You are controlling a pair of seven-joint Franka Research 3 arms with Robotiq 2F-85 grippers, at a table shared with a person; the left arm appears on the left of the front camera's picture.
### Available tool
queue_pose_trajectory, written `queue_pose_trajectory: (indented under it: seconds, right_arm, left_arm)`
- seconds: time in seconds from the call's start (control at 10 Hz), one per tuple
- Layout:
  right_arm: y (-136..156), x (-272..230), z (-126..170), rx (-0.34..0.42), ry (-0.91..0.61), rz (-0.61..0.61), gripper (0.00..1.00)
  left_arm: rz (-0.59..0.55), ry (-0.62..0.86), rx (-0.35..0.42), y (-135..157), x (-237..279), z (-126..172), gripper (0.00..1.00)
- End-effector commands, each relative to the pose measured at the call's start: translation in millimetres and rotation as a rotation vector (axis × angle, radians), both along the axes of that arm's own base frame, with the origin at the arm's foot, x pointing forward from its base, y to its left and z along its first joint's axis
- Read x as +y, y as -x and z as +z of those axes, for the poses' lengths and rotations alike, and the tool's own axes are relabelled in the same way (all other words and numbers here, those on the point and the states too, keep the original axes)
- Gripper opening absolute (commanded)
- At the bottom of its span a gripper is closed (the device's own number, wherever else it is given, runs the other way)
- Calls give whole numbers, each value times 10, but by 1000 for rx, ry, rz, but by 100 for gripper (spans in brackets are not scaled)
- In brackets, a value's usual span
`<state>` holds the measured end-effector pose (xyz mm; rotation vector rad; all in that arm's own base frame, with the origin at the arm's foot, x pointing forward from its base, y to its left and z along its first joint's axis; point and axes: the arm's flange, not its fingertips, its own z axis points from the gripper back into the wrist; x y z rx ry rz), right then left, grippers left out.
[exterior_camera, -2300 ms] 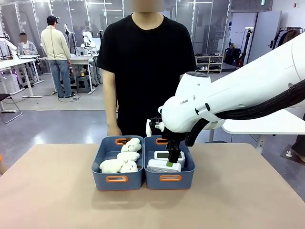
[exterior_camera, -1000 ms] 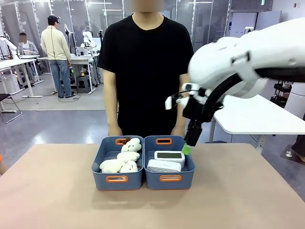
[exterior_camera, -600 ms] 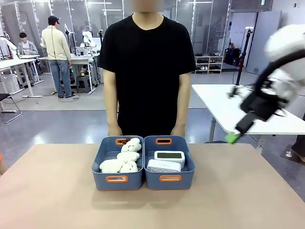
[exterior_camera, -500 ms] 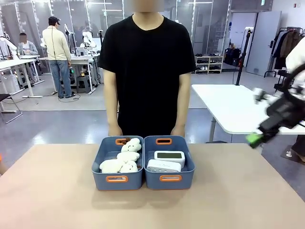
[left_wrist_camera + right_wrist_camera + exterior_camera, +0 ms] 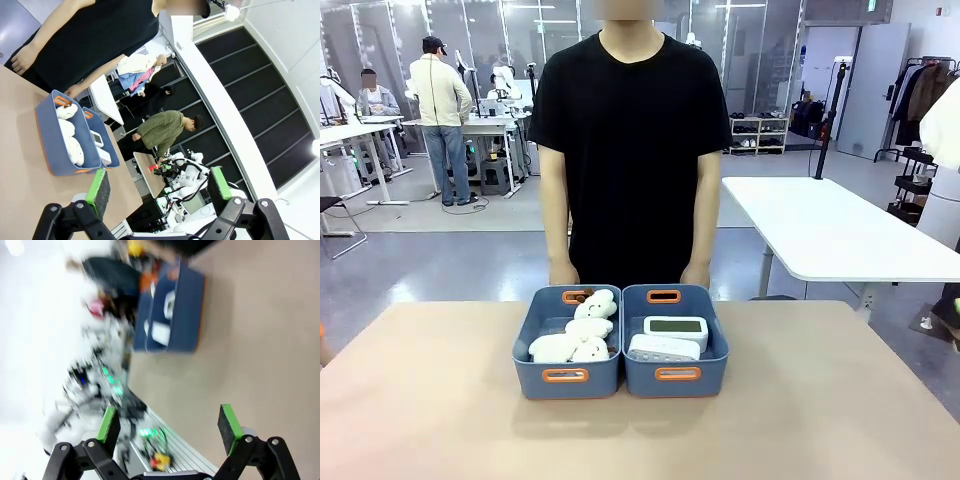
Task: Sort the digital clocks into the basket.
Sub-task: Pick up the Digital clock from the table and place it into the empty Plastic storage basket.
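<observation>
Both digital clocks (image 5: 668, 337) are seen lying inside the right basket (image 5: 675, 372), so sorting is judged finished. The left claw (image 5: 159, 186) and right claw (image 5: 171, 425) are spread, empty, best kept clear of the surface (image 5: 820, 420).

Two clocks in the right-hand basket

The basket (image 5: 676, 378), blue-grey with orange-rimmed handle slots, sits on the desk (image 5: 820, 420) touching an identical twin on its left. Both white, rounded clocks lie inside it. The far clock (image 5: 675, 329) rests with its grey-green LCD face tilted up toward the front camera. The near clock (image 5: 663, 348) lies just in front of it, against the near wall, its face not visible from here. In the left wrist view the basket (image 5: 102, 150) shows beyond its twin.
</observation>
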<state>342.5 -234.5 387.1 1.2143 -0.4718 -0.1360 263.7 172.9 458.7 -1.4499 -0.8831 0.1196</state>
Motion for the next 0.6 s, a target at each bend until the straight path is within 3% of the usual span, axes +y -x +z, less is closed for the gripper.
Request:
queue_pose_trajectory:
  seconds: [0.0, 0.1, 0.2, 0.5]
  right_arm:
    - [-77, 194, 42, -71, -71, -117, 100]
    - [-143, 282, 17, -53, -67, -118, 100]
    - [50, -28, -36, -24, -60, -77, 100]
    - [50, -28, -36, -24, -60, -77, 100]
  left_arm:
    - [-4, 21, -5, 3, 0, 45, 100]
    - [-4, 21, -5, 3, 0, 45, 100]
    - [-4, 21, -5, 3, 0, 45, 100]
    - [-4, 21, -5, 3, 0, 45, 100]
